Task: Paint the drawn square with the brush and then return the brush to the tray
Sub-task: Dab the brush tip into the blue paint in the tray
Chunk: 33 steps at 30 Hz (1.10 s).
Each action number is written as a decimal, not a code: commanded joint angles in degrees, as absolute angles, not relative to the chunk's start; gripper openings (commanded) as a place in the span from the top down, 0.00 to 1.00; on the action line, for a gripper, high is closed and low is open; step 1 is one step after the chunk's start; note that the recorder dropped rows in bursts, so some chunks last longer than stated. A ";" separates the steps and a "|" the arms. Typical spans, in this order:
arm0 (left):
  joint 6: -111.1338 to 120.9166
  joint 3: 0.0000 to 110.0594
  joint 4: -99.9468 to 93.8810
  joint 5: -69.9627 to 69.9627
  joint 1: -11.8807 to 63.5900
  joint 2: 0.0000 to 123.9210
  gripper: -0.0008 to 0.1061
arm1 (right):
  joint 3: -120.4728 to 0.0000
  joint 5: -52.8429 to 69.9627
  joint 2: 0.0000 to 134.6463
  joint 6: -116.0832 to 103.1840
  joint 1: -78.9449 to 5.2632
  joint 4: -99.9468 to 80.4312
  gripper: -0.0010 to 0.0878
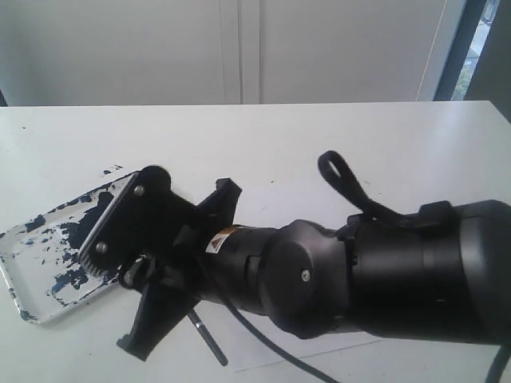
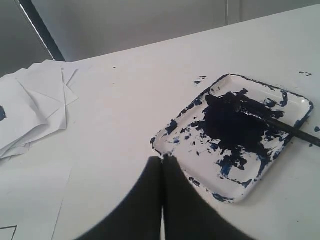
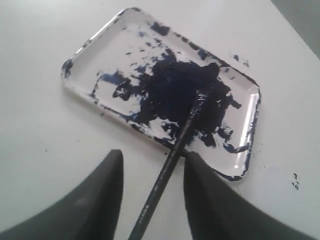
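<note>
The white tray [image 3: 112, 47], smeared with dark blue-black paint, holds a big paint blob. The brush [image 3: 172, 160] lies with its clotted tip in the blob and its black handle crossing the rim onto the table. My right gripper [image 3: 152, 161] is open, with one finger on each side of the handle and a gap between each finger and it. In the exterior view the right arm reaches across to the tray [image 1: 24, 267], and the handle end of the brush [image 1: 209, 339] sticks out below it. My left gripper [image 2: 162, 158] is shut and empty beside the tray [image 2: 200, 150]. Only a corner of a black outline [image 2: 7, 231] shows on a sheet.
A loose stack of white paper sheets [image 2: 35, 100] lies on the white table away from the tray. A paper sheet [image 1: 319, 351] lies under the right arm. The bulky right arm [image 1: 359, 271] fills the front of the exterior view. A wall stands behind the table.
</note>
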<state>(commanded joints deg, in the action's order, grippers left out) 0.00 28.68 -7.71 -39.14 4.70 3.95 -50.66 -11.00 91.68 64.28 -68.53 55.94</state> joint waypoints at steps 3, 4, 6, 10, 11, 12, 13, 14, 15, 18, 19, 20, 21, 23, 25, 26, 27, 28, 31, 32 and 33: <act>0.00 28.68 -7.71 -41.75 4.70 3.95 0.99 | -50.66 -11.48 91.42 64.28 -68.53 55.94 0.56; 0.00 28.68 -7.71 -42.17 4.70 3.95 0.99 | -50.66 -11.61 91.42 64.28 -68.53 55.94 0.56; 0.00 28.68 -7.71 -41.99 4.70 3.95 0.99 | -50.66 -11.60 91.42 64.28 -68.53 56.05 0.56; 0.00 28.68 -7.71 -41.99 4.70 3.95 0.99 | -50.66 -11.71 91.42 60.88 -68.53 58.01 0.56; 0.00 28.68 -7.71 -41.99 4.70 3.95 0.99 | -50.66 -11.71 91.42 59.95 -68.53 58.45 0.56; 0.00 28.68 -7.71 -41.99 4.70 3.95 0.99 | -50.66 -11.56 91.42 59.56 -68.53 58.45 0.56; 0.00 28.68 -7.71 -41.99 4.70 3.95 0.99 | -50.66 -11.06 91.42 59.56 -68.53 58.45 0.56; 0.00 28.68 -7.71 -41.99 4.70 3.95 0.99 | -50.66 -10.66 91.42 59.56 -68.53 58.45 0.56; 0.00 28.68 -7.71 -41.99 4.70 3.95 0.99 | -50.66 -10.56 91.42 59.56 -68.53 58.45 0.56; 0.00 28.68 -7.71 -41.99 4.70 3.95 0.99 | -50.66 -10.29 91.42 59.56 -68.53 58.07 0.56; 0.00 28.68 -7.71 -41.99 4.70 3.95 0.99 | -50.66 -10.56 91.42 57.97 -68.53 56.65 0.56; 0.00 28.68 -7.71 -41.99 4.70 3.95 0.99 | -50.66 -10.56 91.42 54.21 -68.53 53.08 0.56; 0.00 28.68 -7.71 -41.99 4.70 3.95 0.99 | -50.66 -10.56 91.42 49.66 -68.53 49.46 0.56; 0.00 28.68 -7.71 -41.99 4.70 3.95 0.99 | -50.66 -10.56 91.42 36.20 -68.53 39.43 0.56; 0.00 28.68 -7.71 -41.99 4.70 3.95 0.99 | -50.66 -10.25 91.42 24.35 -68.53 27.32 0.56; 0.00 28.68 -7.71 -41.99 4.70 3.95 0.99 | -50.66 -9.45 91.55 18.75 -68.53 21.75 0.56; 0.00 28.68 -7.71 -41.99 4.70 3.95 0.99 | -50.66 -8.59 91.55 14.15 -68.53 18.52 0.56; 0.00 28.68 -7.71 -41.99 4.70 3.95 0.99 | -50.66 -7.28 91.55 11.60 -68.53 16.60 0.56; 0.00 28.68 -7.71 -41.99 4.70 3.95 0.99 | -50.66 -3.95 91.55 11.27 -68.53 16.57 0.56; 0.00 28.68 -7.71 -41.99 4.70 3.95 0.99 | -50.56 -2.37 91.55 11.27 -68.53 16.65 0.56; 0.00 28.68 -7.71 -41.99 4.70 3.95 0.99 | -50.56 -0.88 91.55 11.27 -68.53 16.52 0.56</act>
